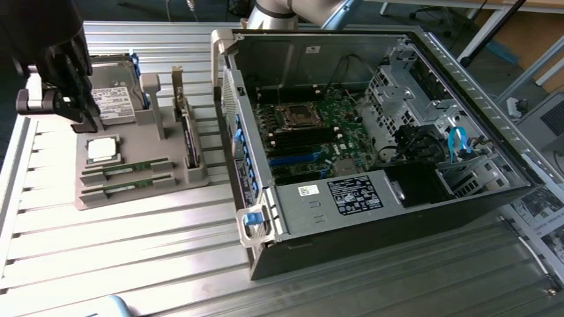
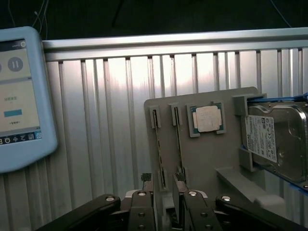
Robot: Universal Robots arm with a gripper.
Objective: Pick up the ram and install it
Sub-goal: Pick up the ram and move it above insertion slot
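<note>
Spread open and empty, the claw [image 2: 166, 199] is held well above two ram sticks [image 2: 159, 144] lying in their tray [image 2: 211, 159], none yet lifted or installed.

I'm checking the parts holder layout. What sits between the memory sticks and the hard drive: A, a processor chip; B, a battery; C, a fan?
A: the square processor chip lies in the holder between the memory sticks and the hard drive.
</note>
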